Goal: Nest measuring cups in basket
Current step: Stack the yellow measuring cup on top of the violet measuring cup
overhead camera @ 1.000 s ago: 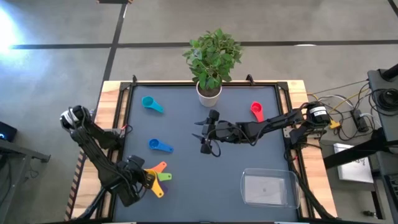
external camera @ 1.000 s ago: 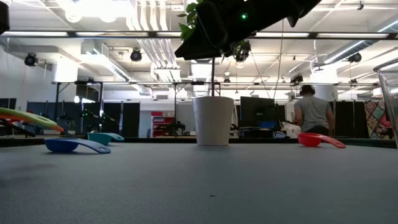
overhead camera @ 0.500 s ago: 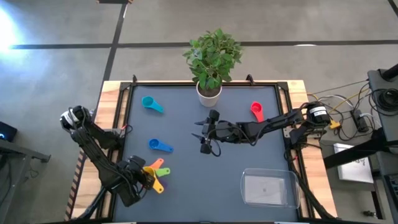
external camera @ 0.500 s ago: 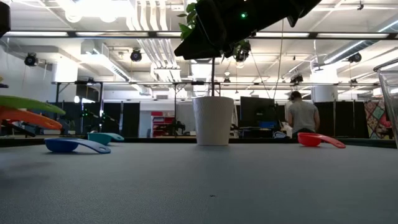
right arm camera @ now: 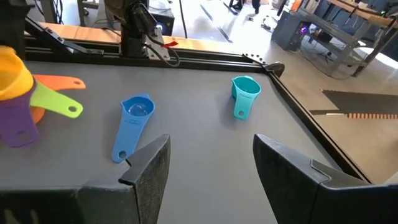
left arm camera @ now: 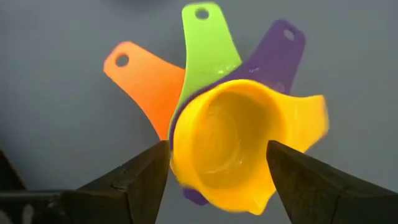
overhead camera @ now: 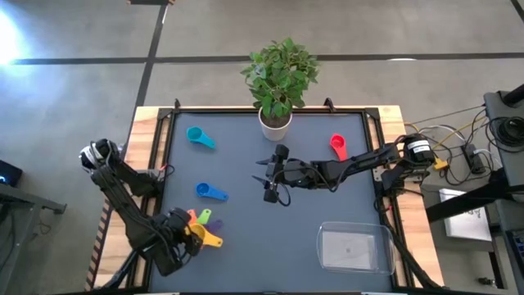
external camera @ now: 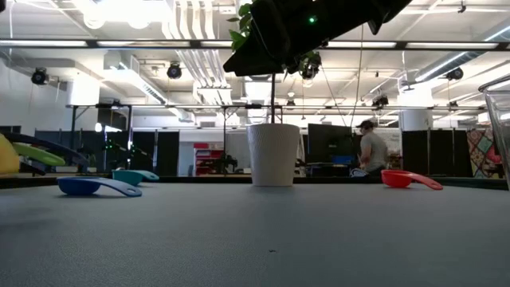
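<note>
The left gripper (left arm camera: 217, 165) is at the near left corner of the counter (overhead camera: 270, 238). Its fingers (left arm camera: 134, 180) are part open over a stack of measuring cups. The yellow cup (left arm camera: 227, 146) sits on top, with its bowl between the two fingers. Under it are the purple cup (left arm camera: 277, 53), the green cup (left arm camera: 208, 46) and the orange cup (left arm camera: 146, 78). Their flat handles fan out away from the fingers, like a spread hand of cards. The basket (overhead camera: 354, 248) is at the near right corner, well apart from the stack. So the stack has to travel across the counter to the right to get there, and that is the big thing for the next move. The left arm is over the stack, so it looks like the one to carry it. Three cups lie alone. The blue cup (overhead camera: 211, 192) is just beyond the left gripper, with its handle pointing to the right. The teal cup (overhead camera: 199, 136) is at the far left. The red cup (overhead camera: 337, 147) is at the far right. The right gripper (overhead camera: 270, 182) hangs over the middle of the counter, near the white plant pot (overhead camera: 275, 123). Its fingers (right arm camera: 149, 171) are spread apart and hold nothing. The blue cup lies ahead of it, to its left, handle toward it.
</note>
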{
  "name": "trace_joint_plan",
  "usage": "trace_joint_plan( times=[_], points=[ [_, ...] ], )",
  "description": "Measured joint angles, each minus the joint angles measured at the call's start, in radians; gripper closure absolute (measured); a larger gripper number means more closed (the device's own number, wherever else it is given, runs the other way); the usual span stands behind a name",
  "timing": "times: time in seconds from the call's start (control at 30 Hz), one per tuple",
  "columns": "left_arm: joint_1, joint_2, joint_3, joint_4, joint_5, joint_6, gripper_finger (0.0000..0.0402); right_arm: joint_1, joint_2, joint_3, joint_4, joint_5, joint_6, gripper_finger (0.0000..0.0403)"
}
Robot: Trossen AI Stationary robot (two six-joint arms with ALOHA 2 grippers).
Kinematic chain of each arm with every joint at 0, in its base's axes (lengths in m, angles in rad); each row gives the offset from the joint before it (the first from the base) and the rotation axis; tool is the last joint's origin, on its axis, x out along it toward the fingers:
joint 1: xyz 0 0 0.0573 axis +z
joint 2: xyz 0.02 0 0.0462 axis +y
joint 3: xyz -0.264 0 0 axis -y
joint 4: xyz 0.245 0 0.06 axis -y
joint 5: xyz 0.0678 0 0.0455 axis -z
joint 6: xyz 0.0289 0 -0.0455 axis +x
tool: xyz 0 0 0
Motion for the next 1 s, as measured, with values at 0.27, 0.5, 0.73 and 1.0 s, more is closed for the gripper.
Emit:
trace_joint_plan(
  times=[0.27,0.5,0.73,1.0],
  points=[
    [-0.005,0.000,0.093,-0.147,-0.070,0.006,0.0155,0.002,0.000,0.000,0.000,-0.003,0.000,0.0183],
    [-0.009,0.009,0.065,-0.129,-0.077,0.076,0.0155,0.005,0.000,0.000,-0.001,-0.004,0.000,0.0183],
    [-0.001,0.007,0.019,-0.129,-0.062,0.184,0.0166,0.004,0.000,0.000,-0.001,-0.004,0.000,0.0183],
    [0.018,0.005,0.006,-0.117,-0.062,0.299,0.0197,0.004,0.000,0.000,-0.001,-0.004,0.000,0.0183]
  ],
)
